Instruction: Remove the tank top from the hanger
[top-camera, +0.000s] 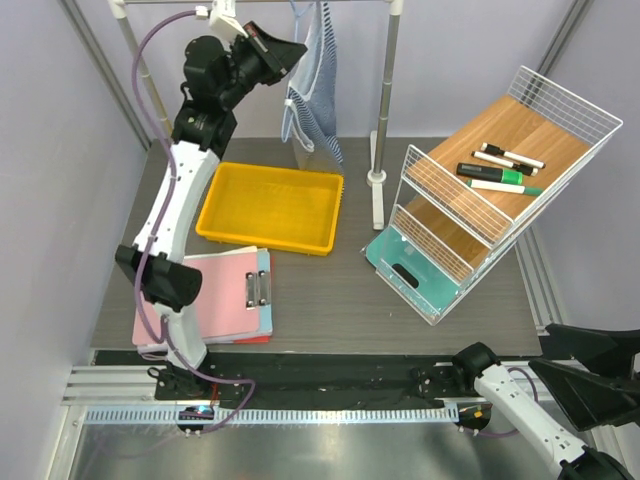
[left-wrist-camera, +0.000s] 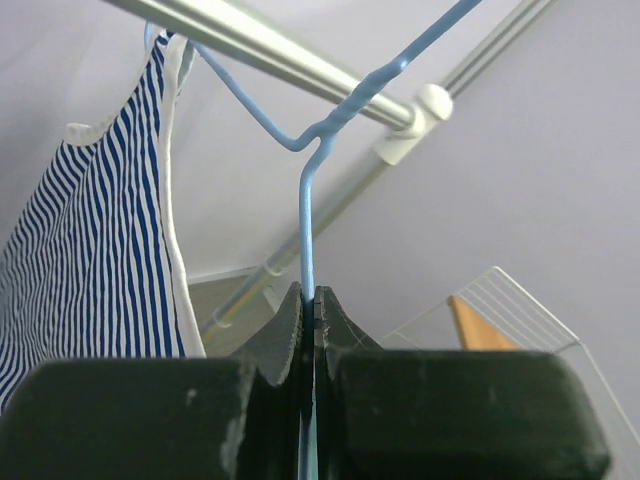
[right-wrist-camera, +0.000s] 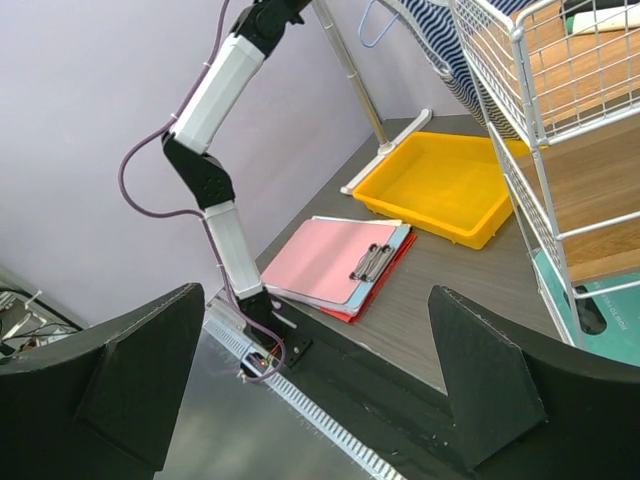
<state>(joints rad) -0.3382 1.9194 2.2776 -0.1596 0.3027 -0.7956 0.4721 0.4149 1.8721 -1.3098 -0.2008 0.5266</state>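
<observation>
The navy-and-white striped tank top (top-camera: 313, 85) hangs from the light-blue wire hanger (left-wrist-camera: 305, 210) on the grey rack pole (left-wrist-camera: 280, 60) at the back of the table. In the left wrist view the tank top (left-wrist-camera: 90, 250) hangs at the left, one strap over the hanger's end. My left gripper (left-wrist-camera: 312, 300) is raised to the rack and shut on the hanger's wire. My right gripper (right-wrist-camera: 315, 390) is open and empty, raised at the near right corner off the table; it shows in the top view (top-camera: 590, 375). The tank top also shows in the right wrist view (right-wrist-camera: 440, 40).
A yellow tray (top-camera: 270, 207) lies below the rack. A pink clipboard stack (top-camera: 215, 295) lies near the left front. A white wire shelf (top-camera: 500, 190) with markers stands at the right. The rack's upright pole (top-camera: 385, 95) stands right of the garment.
</observation>
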